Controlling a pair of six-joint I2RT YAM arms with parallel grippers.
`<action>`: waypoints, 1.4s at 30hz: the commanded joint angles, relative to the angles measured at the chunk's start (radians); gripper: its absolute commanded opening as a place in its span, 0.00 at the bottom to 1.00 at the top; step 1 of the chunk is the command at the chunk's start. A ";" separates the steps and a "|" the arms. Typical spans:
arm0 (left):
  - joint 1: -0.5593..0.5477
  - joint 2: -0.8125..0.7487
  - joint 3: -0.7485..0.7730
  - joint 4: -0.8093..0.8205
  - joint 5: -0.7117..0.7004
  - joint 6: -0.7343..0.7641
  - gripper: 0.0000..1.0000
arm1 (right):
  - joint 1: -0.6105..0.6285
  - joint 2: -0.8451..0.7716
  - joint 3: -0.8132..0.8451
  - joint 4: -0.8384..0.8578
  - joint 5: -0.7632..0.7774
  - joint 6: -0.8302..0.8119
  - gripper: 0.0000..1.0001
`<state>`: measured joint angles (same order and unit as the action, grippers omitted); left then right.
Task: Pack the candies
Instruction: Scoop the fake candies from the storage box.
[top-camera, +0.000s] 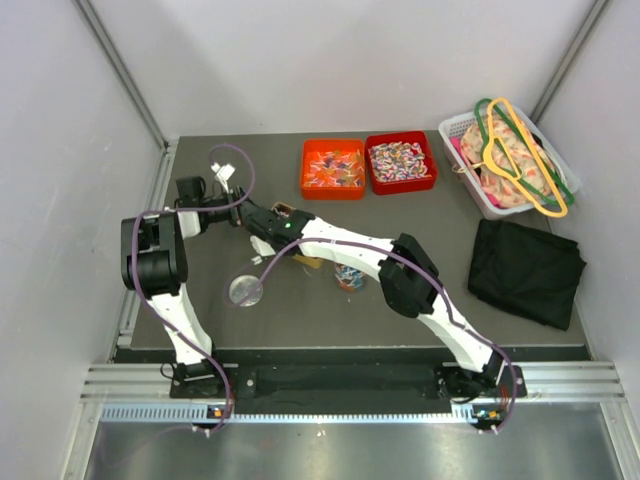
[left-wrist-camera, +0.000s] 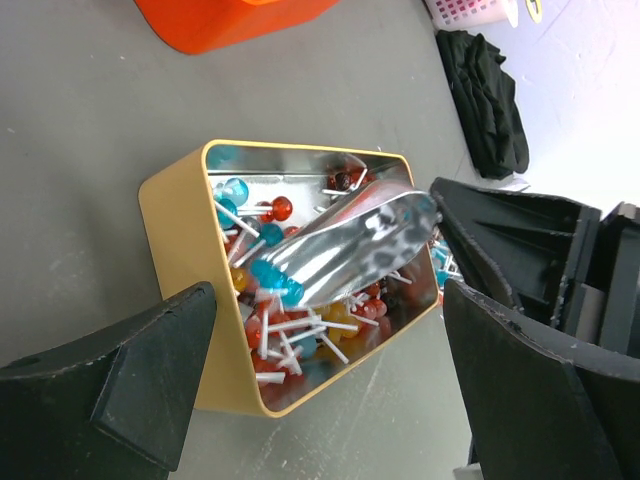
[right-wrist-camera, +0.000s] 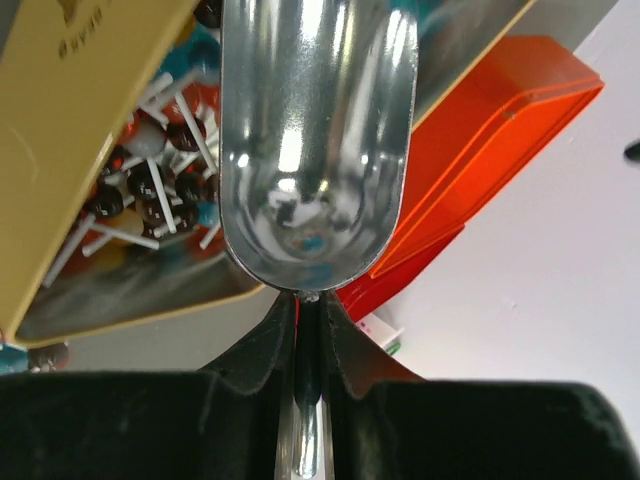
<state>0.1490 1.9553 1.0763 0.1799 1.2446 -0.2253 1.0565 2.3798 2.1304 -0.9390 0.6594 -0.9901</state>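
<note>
Candies (left-wrist-camera: 265, 272) at mixed angles in tin (left-wrist-camera: 172, 225)

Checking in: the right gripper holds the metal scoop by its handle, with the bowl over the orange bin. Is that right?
Not quite. The right gripper does hold the metal scoop by its handle, but the bowl sits in the yellow tin, not over the orange bin. The left wrist view shows it.

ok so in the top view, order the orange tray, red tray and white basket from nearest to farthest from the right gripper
From the right gripper, shut on the scoop:
1. orange tray, behind it, slightly right
2. red tray, beside the orange one, farther right
3. white basket, back right corner
</note>
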 joint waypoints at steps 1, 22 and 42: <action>-0.006 -0.012 -0.019 0.027 0.064 0.003 0.99 | 0.019 0.055 0.051 -0.014 -0.078 0.038 0.00; -0.005 -0.024 -0.033 0.044 0.067 -0.016 0.99 | 0.030 0.127 0.122 0.019 -0.225 0.154 0.00; -0.006 -0.012 -0.026 0.055 0.061 -0.029 0.99 | -0.056 -0.005 0.071 -0.004 -0.371 0.430 0.00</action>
<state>0.1490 1.9553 1.0542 0.2008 1.2594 -0.2527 1.0283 2.4649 2.2166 -0.9310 0.3916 -0.6537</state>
